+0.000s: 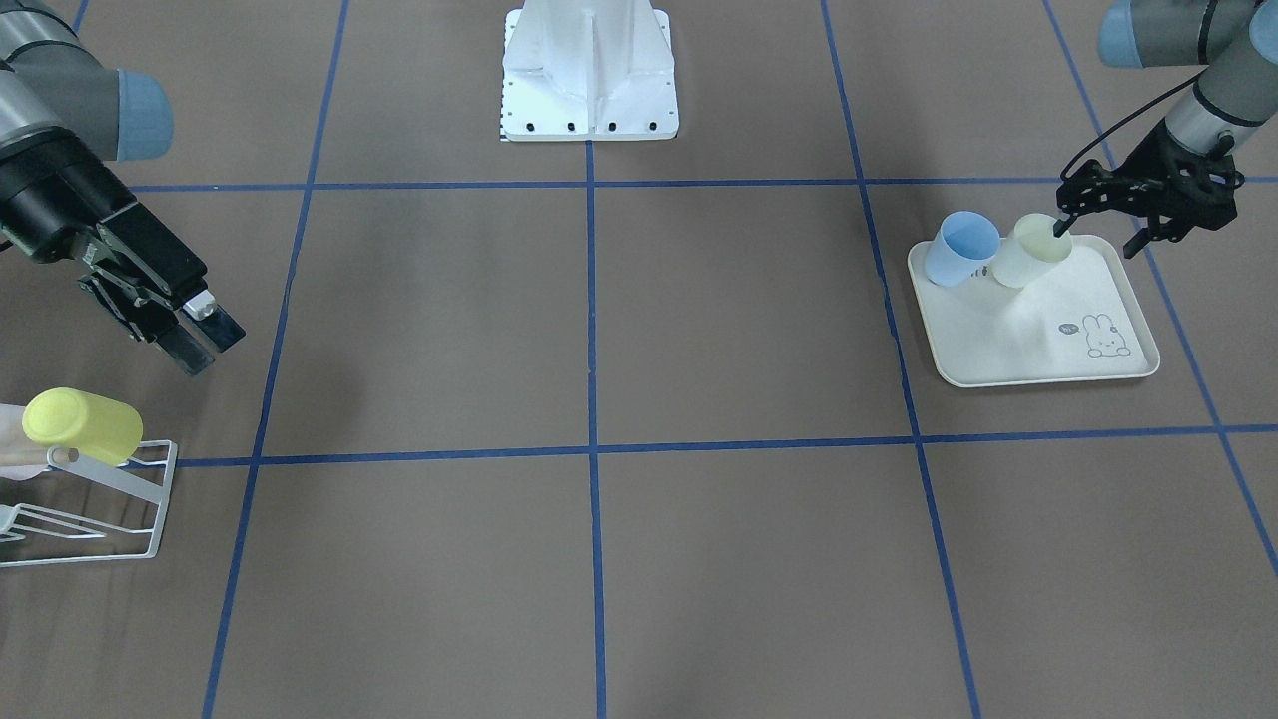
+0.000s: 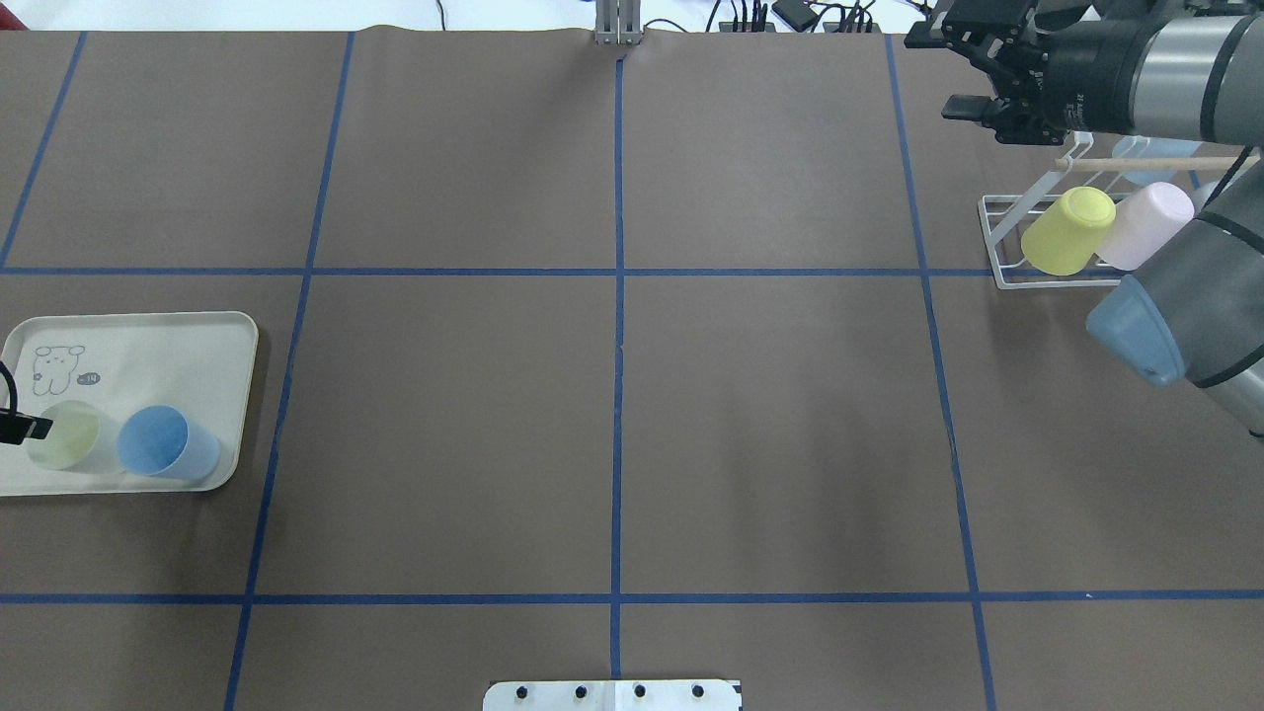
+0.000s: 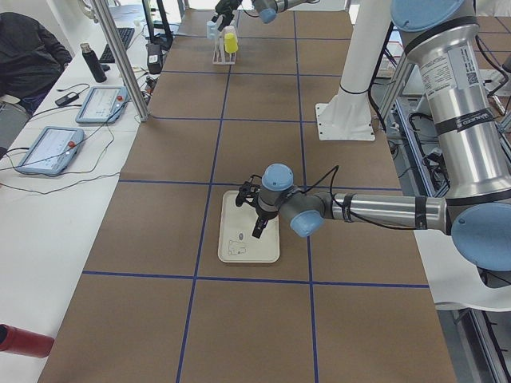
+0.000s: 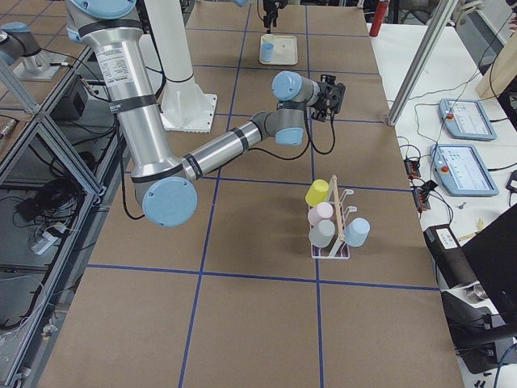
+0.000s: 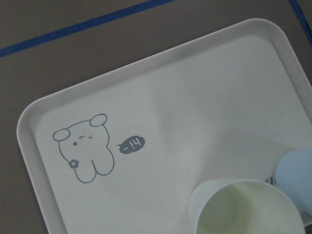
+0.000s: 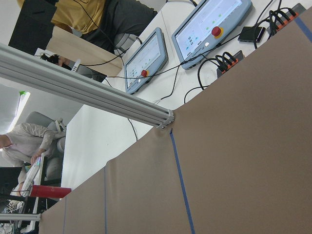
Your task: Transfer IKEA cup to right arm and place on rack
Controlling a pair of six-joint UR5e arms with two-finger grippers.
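Brown paper taped into blue squares covers the table (image 2: 612, 425), and I read it from my overhead feed, left to right. At the table's 9 o'clock sits the cream tray (image 1: 1028, 340). The left gripper (image 1: 1095, 243) hangs over the tray's 7 o'clock corner. Its jaws are spread apart. One finger dips into the mouth of the pale yellow cup (image 1: 1028, 255) and the other sits outside the cup's wall, so nothing is clamped. That cup stands upright on the tray, mouth up. A blue cup (image 1: 960, 250) stands just beside it at its 3 o'clock; I cannot tell whether the two touch. The left wrist camera shows a cartoon animal print (image 5: 85, 153) on the bare tray floor.

At 6 o'clock I see the edge of the white base (image 1: 589, 70).

Further right, the right arm (image 2: 1155, 69) reaches in near 1 o'clock. The right gripper (image 2: 938, 71) is held above the table with its jaws parted and nothing between them. Just below it in this feed, at the table's 2 o'clock, stands the rack (image 2: 997, 247). It carries a yellow cup (image 2: 1066, 232) with a pink cup (image 2: 1145, 225) next to it, both tilted on the prongs. The wooden dowel (image 2: 1155, 161) runs along the top. My right-side feed adds a grey cup (image 4: 323, 234) and a light-blue cup (image 4: 357, 232) on the same rack.
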